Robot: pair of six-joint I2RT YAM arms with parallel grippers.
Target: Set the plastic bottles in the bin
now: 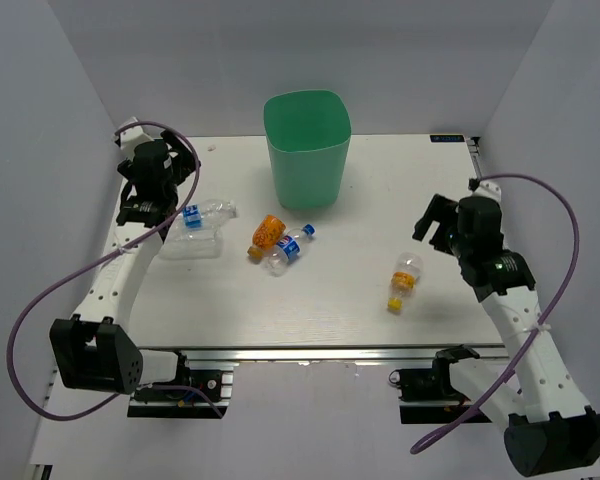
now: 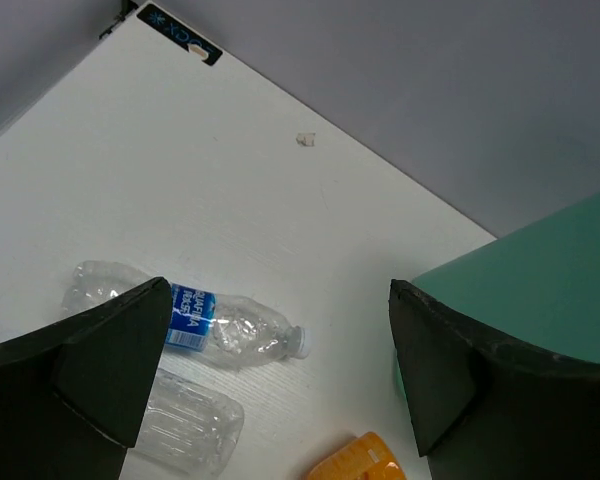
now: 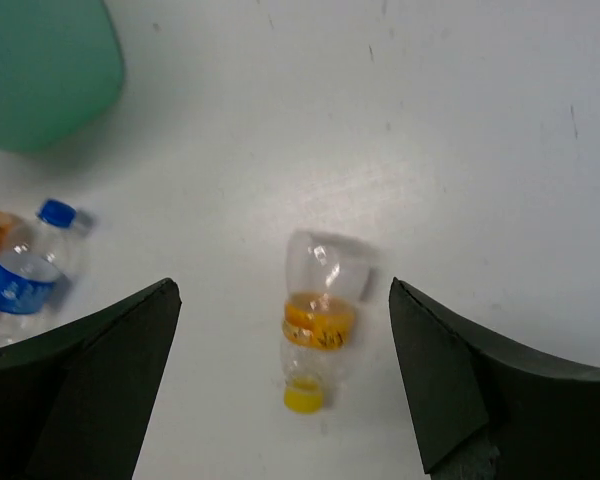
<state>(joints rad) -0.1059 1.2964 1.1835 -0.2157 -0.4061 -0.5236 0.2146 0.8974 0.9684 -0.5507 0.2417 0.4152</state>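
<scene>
The mint-green bin (image 1: 307, 148) stands at the table's back centre; its wall shows in the left wrist view (image 2: 540, 280). Several bottles lie on the table: a blue-labelled one (image 1: 205, 213) and a clear one (image 1: 191, 246) at left, an orange-tinted one (image 1: 266, 235) and a blue-capped one (image 1: 291, 246) in the middle, a yellow-capped one (image 1: 404, 279) at right. My left gripper (image 1: 166, 206) is open and empty above the left bottles (image 2: 225, 330). My right gripper (image 1: 432, 227) is open and empty above the yellow-capped bottle (image 3: 322, 318).
White walls close in the table on the left, back and right. A small black label (image 1: 446, 138) sits at the back right corner. Purple cables loop from both arms.
</scene>
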